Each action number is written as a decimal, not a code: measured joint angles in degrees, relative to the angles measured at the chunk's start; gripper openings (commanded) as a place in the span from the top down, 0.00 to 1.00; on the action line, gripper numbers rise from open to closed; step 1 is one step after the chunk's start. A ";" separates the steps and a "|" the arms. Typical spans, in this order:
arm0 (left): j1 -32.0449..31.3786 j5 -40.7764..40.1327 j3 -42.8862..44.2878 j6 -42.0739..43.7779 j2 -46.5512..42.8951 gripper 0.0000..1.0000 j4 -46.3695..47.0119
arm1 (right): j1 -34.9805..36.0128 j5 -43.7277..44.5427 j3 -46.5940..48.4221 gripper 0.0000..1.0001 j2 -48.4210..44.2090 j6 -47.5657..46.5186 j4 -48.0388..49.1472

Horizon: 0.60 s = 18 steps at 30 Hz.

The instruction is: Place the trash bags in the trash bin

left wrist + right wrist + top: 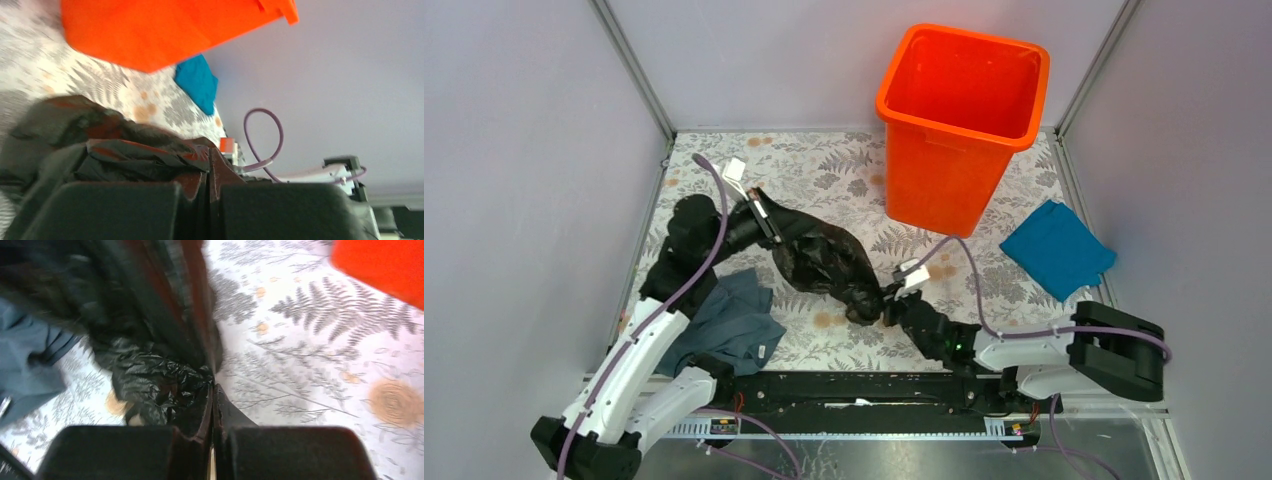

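The black crinkly trash bag [824, 260] hangs stretched between my two grippers over the floral table, left of the orange trash bin [959, 125]. My left gripper [762, 218] is shut on the bag's upper left end; in the left wrist view the film [125, 150] bunches at its closed jaws [210, 155]. My right gripper [892, 305] is shut on the bag's lower right end; the right wrist view shows the film [160, 380] pinched at the fingertips [214, 385]. The bin stands upright at the back right, and shows in the left wrist view [165, 30].
A grey-blue cloth [724, 320] lies under my left arm at the front left. A bright blue cloth [1056, 248] lies right of the bin. Grey walls close the table on the left, back and right.
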 measured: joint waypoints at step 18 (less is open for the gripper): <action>12.39 -9.38 12.50 25.27 3.26 1.00 -25.73 | -5.99 4.13 23.89 0.90 -25.99 6.21 -53.33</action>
